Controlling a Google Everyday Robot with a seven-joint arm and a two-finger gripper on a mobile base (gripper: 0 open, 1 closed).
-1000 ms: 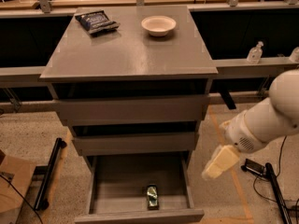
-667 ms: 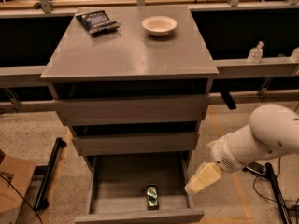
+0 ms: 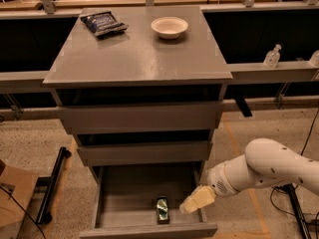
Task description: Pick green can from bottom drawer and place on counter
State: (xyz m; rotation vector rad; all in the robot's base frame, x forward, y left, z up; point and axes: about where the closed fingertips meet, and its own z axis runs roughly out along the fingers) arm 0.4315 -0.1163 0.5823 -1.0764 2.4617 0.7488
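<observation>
Green can (image 3: 162,209), shiny (small), in bottom drawer (image 3: 149,230) | end effector (image 3: 198,199) beside, grip unclear

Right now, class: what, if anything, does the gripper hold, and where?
Nothing: the gripper hangs at the bottom drawer's right wall, apart from the green can.

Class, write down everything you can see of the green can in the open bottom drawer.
The green can is small, shiny and metallic-looking, dark green with pale glints. It rests on the grey floor of the bottom drawer, near the front wall, right of the middle. Whether it stands or lies cannot be told. The robot's hand hovers just to its right, apart from it.
</observation>
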